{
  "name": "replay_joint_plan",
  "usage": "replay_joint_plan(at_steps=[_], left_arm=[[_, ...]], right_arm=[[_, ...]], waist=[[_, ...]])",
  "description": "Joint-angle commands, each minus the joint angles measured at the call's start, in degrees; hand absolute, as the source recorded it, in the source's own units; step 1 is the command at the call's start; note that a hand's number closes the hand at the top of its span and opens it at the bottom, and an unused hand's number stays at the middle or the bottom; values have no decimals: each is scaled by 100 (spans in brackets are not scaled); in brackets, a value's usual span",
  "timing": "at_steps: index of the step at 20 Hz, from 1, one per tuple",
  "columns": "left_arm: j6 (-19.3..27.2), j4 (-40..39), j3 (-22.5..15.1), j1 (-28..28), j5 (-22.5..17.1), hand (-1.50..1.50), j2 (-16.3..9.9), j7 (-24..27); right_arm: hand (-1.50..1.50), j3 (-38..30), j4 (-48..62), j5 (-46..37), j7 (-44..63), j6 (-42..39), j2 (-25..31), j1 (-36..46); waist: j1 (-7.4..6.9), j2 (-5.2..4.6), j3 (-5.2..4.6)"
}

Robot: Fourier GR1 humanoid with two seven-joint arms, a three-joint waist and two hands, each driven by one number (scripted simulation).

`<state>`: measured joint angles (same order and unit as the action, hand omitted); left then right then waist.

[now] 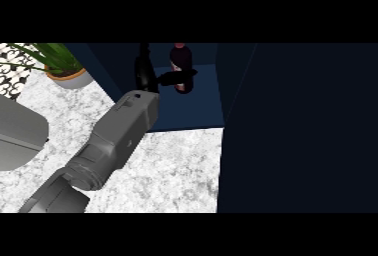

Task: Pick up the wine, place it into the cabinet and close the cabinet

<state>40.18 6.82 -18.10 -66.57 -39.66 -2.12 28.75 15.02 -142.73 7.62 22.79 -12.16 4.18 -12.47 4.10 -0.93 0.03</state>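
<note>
Black fingers of the left hand reach deep into the open cabinet, the thumb stretched toward the wine and touching or crossing its dark body. Whether the hand is clasping the bottle or has let it go cannot be told; the fingers are lost against the dark interior. The bottle stands just beyond the fingertips, on the blue cabinet floor. Judged from this, the placing step is at or near its end. What follows calls for drawing the hand out without tipping the bottle, then swinging shut the dark door that stands to the hand's right. Behind the wrist spreads the marble counter, with a potted plant off to the hand's left. No right hand shows.
</note>
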Motion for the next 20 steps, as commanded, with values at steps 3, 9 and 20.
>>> replay_joint_plan(at_steps=[3,9,20], left_arm=[[-370,-60,119,213,45,-150,-313,329],[-711,144,81,115,188,-150,-78,516],[-1273,1078,304,449,127,-150,205,984]], right_arm=[[-150,-87,-762,486,216,-18,53,-316],[-150,-111,-1084,654,245,-94,130,-611],[-150,-120,-1187,508,317,81,40,-634]], waist=[[-86,4,-7],[-131,53,-3],[-369,138,-4]])
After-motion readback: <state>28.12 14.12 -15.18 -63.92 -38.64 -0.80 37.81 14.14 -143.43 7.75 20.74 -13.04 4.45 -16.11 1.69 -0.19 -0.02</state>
